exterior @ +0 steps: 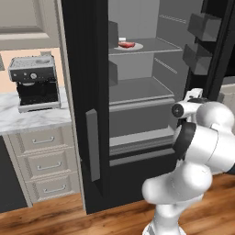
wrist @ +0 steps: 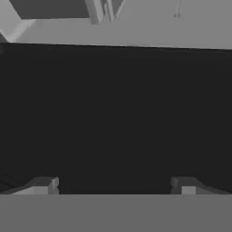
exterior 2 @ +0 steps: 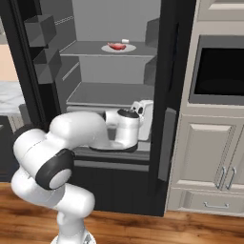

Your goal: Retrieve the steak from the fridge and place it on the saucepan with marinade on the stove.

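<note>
The fingers [wrist: 43,185] are standing wide apart, holding nothing and touching nothing, and are facing a dark panel of the fridge [exterior: 87,69]. The fridge doors are standing open. The steak [exterior: 127,44] is lying on a white plate [exterior: 137,47] on an upper shelf [exterior: 156,46], well above the hand. A coffee machine [exterior: 34,82] is sitting on the marble bench [exterior: 27,120] left of the fridge.

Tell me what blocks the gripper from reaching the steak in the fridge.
Nothing visible does. The fridge doors stand open, and the steak lies on a white plate on an upper shelf. The open gripper sits lower, facing the dark front below the shelves.
</note>
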{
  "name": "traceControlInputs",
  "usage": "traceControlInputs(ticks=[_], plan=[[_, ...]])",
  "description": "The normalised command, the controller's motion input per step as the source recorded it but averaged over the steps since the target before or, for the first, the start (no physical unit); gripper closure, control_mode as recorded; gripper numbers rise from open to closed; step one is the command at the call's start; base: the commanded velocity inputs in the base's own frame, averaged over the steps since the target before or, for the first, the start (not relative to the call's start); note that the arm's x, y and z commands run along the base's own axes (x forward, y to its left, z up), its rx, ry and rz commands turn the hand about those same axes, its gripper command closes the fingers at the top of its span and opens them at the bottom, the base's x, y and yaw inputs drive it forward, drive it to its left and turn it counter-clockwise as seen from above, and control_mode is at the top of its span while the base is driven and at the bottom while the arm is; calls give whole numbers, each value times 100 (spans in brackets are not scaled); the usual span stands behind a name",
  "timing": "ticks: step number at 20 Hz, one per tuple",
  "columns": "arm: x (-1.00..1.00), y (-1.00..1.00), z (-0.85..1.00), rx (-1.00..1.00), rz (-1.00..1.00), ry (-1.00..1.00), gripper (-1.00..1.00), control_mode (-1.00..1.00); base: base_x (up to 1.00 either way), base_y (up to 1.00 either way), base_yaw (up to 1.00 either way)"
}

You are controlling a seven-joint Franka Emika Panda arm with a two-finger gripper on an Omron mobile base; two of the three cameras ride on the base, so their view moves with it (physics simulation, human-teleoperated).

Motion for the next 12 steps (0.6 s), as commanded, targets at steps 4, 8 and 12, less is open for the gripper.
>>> traceControlInputs(ticks=[4, 8, 12], plan=[[0, -100, 0, -2, -12, 0, -100, -100, 0, 0, 0], [0, -100, 0, 0, -11, 0, -100, -100, 0, 0, 0], [-11, -72, 25, 7, -6, 0, -100, -100, 0, 0, 0]])
